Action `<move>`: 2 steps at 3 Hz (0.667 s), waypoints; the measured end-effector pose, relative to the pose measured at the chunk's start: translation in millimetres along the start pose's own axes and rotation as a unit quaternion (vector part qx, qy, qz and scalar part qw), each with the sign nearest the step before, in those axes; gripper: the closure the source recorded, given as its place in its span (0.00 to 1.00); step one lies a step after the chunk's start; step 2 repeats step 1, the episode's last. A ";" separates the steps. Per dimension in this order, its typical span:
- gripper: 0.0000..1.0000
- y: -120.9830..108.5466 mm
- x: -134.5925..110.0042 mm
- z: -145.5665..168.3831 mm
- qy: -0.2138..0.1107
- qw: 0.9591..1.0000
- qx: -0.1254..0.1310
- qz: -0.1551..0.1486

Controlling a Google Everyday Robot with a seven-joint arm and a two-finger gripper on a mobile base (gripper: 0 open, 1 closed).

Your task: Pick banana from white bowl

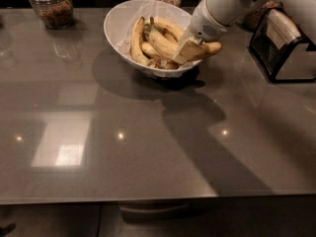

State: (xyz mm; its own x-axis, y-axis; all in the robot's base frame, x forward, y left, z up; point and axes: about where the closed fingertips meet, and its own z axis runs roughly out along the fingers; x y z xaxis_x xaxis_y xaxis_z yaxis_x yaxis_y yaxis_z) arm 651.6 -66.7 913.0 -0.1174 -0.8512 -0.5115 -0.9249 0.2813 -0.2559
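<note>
The claw (pixel 189 49) is positioned over the banana (pixel 162 41) at the white bowl's (pixel 118 23) right rim; it is closed. The fruit is judged light, soft and easily bruised, so a gentle mid-length hold is advised.

The pale two-finger gripper (pixel 186 48), down in the glossy white oval bowl (pixel 118 19), hides the middle of the long yellow speckled banana (pixel 211 47) and the bowl's right rim. The top edge cuts off the white robot arm (pixel 232 1) and the clear glass jar (pixel 52 9).

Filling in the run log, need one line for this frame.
phase: grasp attempt | gripper: down in white bowl, on banana | banana: in bowl with bunch | glass jar: back left
</note>
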 end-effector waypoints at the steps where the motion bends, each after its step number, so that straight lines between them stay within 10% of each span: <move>1: 1.00 3.8 -2.2 -24.8 0.000 1.000 -0.006 -0.008; 2: 1.00 3.8 -2.2 -24.8 0.000 1.000 -0.006 -0.008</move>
